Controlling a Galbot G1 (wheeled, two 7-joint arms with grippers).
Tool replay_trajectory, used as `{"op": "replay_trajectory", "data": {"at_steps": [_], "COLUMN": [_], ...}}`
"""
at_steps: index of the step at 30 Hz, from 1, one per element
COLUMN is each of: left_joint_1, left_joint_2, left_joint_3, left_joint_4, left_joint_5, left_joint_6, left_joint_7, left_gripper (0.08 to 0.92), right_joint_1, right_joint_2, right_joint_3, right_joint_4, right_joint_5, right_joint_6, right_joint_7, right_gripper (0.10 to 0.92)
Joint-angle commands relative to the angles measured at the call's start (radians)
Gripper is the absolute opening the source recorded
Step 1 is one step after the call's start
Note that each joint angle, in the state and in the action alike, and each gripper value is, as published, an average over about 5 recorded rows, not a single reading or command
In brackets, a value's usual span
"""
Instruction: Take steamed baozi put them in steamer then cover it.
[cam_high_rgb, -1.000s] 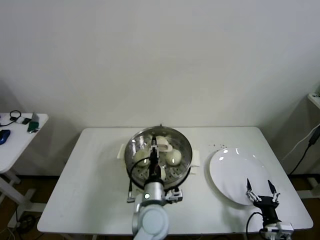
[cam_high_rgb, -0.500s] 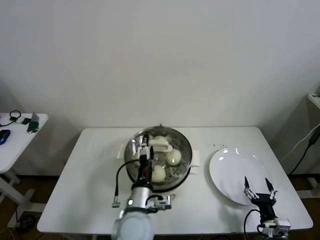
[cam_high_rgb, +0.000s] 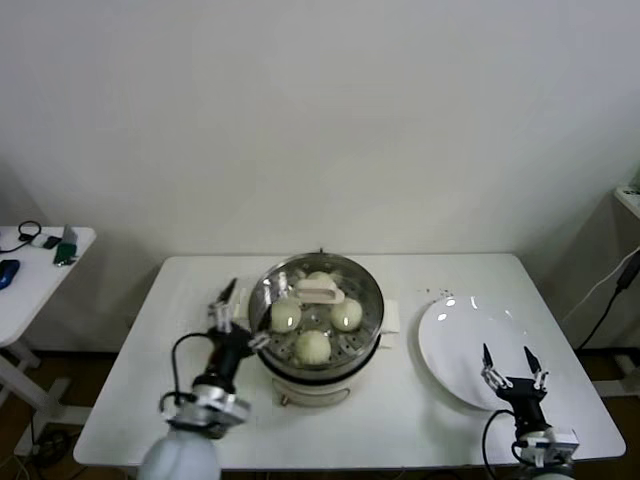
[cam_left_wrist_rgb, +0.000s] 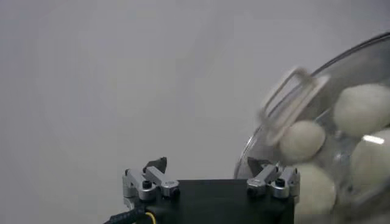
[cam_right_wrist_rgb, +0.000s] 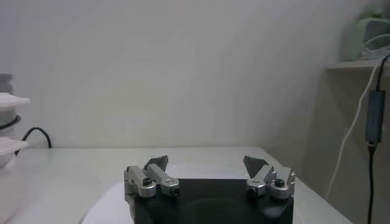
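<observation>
The steamer (cam_high_rgb: 368, 330) stands mid-table with the cover's glass (cam_high_rgb: 362, 296) lying on it. The cover's cream handle (cam_high_rgb: 318, 291) points up. Through the glass I see several baozi (cam_high_rgb: 312, 346) on the tray. My left gripper (cam_high_rgb: 238, 315) hangs open just left of the steamer, holding nothing. In the left wrist view the left gripper (cam_left_wrist_rgb: 207, 167) is empty, with the handle (cam_left_wrist_rgb: 291, 97) and baozi (cam_left_wrist_rgb: 303, 140) beyond it under the glass. My right gripper (cam_high_rgb: 508, 362) waits open over the near edge of the plate, and the right wrist view shows the right gripper (cam_right_wrist_rgb: 207, 163) empty.
A bare white plate (cam_high_rgb: 455, 335) lies right of the steamer. A small side table (cam_high_rgb: 40, 270) with gadgets stands far left. A cable (cam_high_rgb: 610, 290) hangs at the right edge. A few dark specks (cam_high_rgb: 440, 295) dot the table behind the plate.
My left gripper let go of the cover's handle, opened, and drew back from above the steamer to its left side. The right gripper has barely shifted.
</observation>
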Motion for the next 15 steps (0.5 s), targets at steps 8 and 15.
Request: {"op": "replay_trajectory", "data": {"at_steps": [8, 15], "left_joint_1": [0.123, 0.144], "left_joint_2": [0.066, 0.027], "left_joint_3": [-0.410, -0.366], "left_joint_4": [0.419, 0.420], "left_joint_5": [-1.027, -0.996], "left_joint_6": [-0.540, -0.539], "left_joint_7": [0.104, 0.111], "left_gripper": [0.823, 0.823], "right_joint_1": [0.004, -0.005], "right_joint_2": [0.012, 0.005], "right_joint_3": [-0.011, -0.008], "right_joint_4": [-0.014, -0.018], "right_joint_5": [-0.017, -0.015], "right_joint_6": [0.084, 0.095], "right_joint_7": [-0.046, -0.047], "right_gripper": [0.823, 0.823]}}
